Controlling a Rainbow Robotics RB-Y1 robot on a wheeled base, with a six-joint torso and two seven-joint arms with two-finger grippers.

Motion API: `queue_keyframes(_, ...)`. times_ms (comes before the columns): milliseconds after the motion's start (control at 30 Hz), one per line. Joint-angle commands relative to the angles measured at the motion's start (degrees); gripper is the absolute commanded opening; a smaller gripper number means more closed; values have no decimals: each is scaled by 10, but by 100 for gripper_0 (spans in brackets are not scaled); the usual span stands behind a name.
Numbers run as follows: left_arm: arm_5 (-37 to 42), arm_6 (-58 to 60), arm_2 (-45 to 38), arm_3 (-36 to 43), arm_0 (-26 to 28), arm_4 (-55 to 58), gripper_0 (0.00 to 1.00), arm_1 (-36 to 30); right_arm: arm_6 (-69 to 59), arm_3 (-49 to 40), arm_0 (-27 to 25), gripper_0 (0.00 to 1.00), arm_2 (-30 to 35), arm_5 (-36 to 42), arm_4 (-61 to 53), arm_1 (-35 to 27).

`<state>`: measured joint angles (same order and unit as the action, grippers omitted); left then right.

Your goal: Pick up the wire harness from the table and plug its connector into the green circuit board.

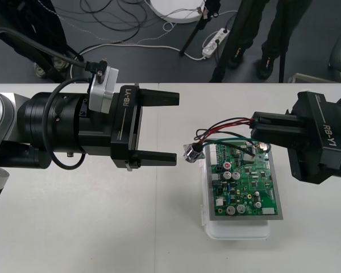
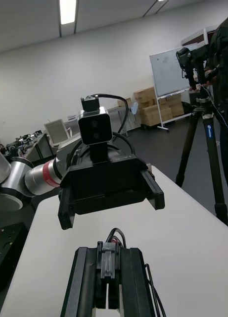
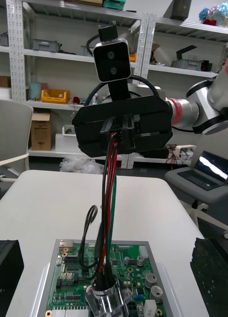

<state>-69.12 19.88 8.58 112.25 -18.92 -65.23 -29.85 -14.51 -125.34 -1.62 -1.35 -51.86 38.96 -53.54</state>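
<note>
Two risks for you: the thin red, black and green wire harness (image 1: pixel 224 122) dangles its round metal socket (image 1: pixel 191 152) at the edge of the green circuit board (image 1: pixel 247 182), where it may snag upright components, and the small black plug (image 2: pixel 108 260) may twist, pinched in your right gripper (image 1: pixel 257 126). Your left gripper (image 1: pixel 175 128) hovers spread, nearby.

The left gripper (image 1: pixel 176 128), in the left half of the frame, is black and blocky, with white letters "RB-Y1" on its side and two flat black fingers (image 1: pixel 159 97). A silver-white camera (image 1: pixel 102 88) sits on it, and its black cable (image 1: pixel 57 54) runs to the upper left. The right gripper (image 1: pixel 254 129) is also black, with the same letters. Its arm (image 3: pixel 220 99) is silver with a red ring (image 3: pixel 179 111).
</note>
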Motion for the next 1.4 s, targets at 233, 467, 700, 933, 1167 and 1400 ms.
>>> queue_keyframes(233,17,21,-14,7,-20,15,100,18,50,-10,19,0,-29,4,12,66)
queue_keyframes(467,21,21,-14,7,-20,15,100,18,51,-6,28,0,-48,5,46,93)
queue_keyframes(700,21,21,-14,7,-20,15,100,19,60,13,51,0,-90,18,48,109)
queue_keyframes(933,21,24,-14,7,-20,15,100,19,62,20,60,0,-96,18,81,129)
queue_keyframes(1167,21,23,-15,7,-20,15,100,20,65,21,67,0,-121,44,81,133)
queue_keyframes(1400,21,24,-14,7,-20,18,100,20,68,21,71,0,-129,54,95,150)
